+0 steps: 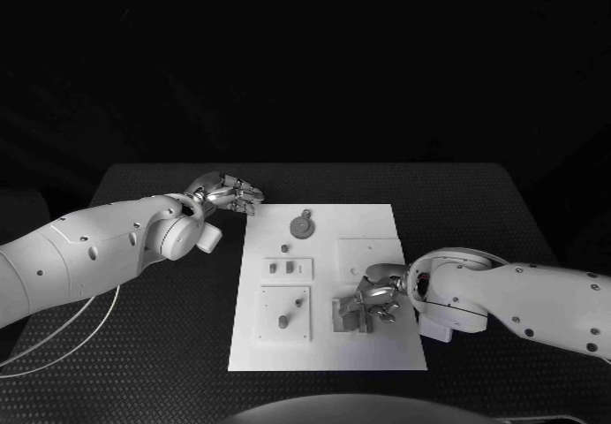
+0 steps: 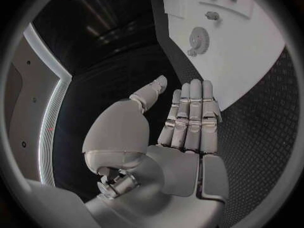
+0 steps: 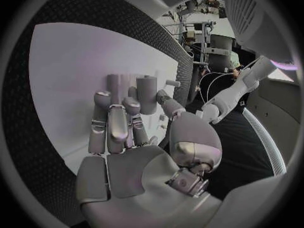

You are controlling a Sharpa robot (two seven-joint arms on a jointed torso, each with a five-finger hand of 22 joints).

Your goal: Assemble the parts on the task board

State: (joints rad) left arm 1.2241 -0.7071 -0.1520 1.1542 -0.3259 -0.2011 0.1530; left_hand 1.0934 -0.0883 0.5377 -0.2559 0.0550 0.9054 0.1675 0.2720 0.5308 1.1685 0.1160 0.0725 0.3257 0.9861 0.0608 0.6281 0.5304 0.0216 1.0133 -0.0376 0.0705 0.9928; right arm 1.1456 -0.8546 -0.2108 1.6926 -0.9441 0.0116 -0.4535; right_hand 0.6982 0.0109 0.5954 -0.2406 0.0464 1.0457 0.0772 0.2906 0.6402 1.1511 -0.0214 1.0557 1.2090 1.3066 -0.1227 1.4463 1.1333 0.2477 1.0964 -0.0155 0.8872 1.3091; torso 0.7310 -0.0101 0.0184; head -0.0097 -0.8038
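The flat white task board (image 1: 369, 353) lies in the middle of the matte black table (image 1: 509, 203), carrying a round toothed part (image 1: 303, 225) near its far edge and a blocky grey part (image 1: 349, 316) near its right edge. The silver left hand (image 1: 230, 194) hovers empty off the board's far left corner over bare table, fingers straight and side by side, thumb apart. The right hand (image 1: 380, 296) rests with its fingers against the blocky part; whether it grips it I cannot tell.

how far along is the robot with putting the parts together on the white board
Early, by the look of it. Nothing plainly assembled: a gear-like part lies loose on the task board. The right hand works at a grey part near the board's front. The left hand hovers empty off the far-left corner.
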